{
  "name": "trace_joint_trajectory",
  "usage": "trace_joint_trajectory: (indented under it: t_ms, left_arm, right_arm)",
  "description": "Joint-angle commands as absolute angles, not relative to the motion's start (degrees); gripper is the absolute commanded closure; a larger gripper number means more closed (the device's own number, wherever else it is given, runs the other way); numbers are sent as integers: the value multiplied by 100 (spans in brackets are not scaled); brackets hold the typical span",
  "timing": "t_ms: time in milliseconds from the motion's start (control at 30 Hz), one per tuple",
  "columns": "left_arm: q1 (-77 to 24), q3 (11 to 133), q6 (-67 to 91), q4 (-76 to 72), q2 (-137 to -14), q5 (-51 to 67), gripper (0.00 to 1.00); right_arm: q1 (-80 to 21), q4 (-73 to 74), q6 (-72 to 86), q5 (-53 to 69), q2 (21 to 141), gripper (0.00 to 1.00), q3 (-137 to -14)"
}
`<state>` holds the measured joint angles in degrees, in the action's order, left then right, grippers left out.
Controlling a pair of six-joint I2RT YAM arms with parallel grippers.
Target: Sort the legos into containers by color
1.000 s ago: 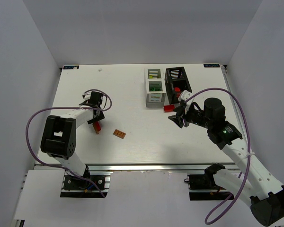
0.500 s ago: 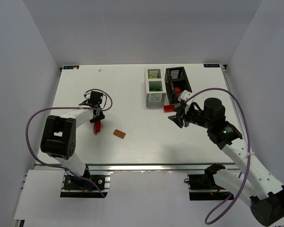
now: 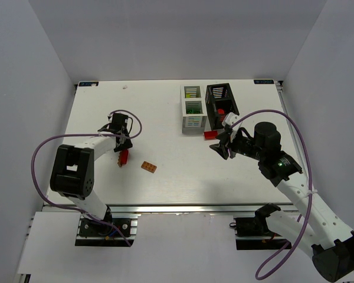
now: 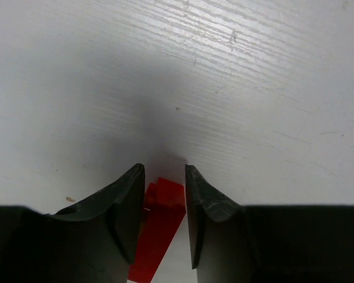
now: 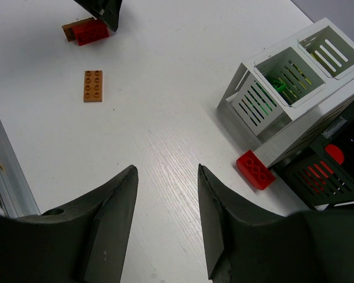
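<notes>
Left gripper: jaws part open around a red lego brick, not pressed against both its sides. No pinch is judged, and it cannot be told whether the brick is clear of the tabletop. The brick's long axis is seen to run along the jaws' reach, not across it. An orange lego brick is noted just beside it in the right wrist view. To the right, another orange lego brick is recorded flat, studs up, long axis roughly left-to-right in the top view, near the left arm and well apart from the right. Further right stands the white container, with two compartments: green pieces are seen in the nearer one, yellowish slats in the farther, contents not countable. A second red lego brick lies just beside its near corner, in front of the black container, in which red is seen. Right gripper: jaws spread, nothing between them, with the second red lego brick ahead and to the right in the wrist view. Count: four loose bricks (two red, two orange); two containers. Judgement: the red brick between the left jaws belongs in the black container, which lies well to the right of the left jaws; the right arm is nearer to it.
</notes>
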<state>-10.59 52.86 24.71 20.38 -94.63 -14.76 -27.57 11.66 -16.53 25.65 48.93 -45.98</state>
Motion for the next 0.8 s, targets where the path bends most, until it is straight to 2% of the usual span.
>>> trace_joint_trajectory:
  t_ms: [0, 133, 200, 367, 600, 767]
  left_arm:
    - [-1020, 5212, 2355, 1881, -9114, -1283, 54]
    - [-1020, 5151, 2496, 1881, -9053, -1362, 47]
    - [-1020, 5185, 2575, 1942, -8992, -1546, 34]
    - [-1037, 5081, 2636, 2100, -8667, -2020, 28]
    - [-1625, 4886, 3137, 2381, -8297, -2451, 24]
    - [-1819, 5089, 3401, 2918, -8613, -2777, 25]
  right_arm:
    - [-2786, 949, -1626, 2558, 4825, 49, -4737]
    - [-2786, 949, -1626, 2558, 4825, 49, -4746]
    - [-2786, 949, -1626, 2558, 4825, 49, -4737]
    - [-2786, 949, -1635, 2558, 4825, 49, -4746]
    - [-2786, 949, -1608, 2610, 4790, 49, -4755]
    - [-2786, 949, -1600, 2619, 4746, 49, -4764]
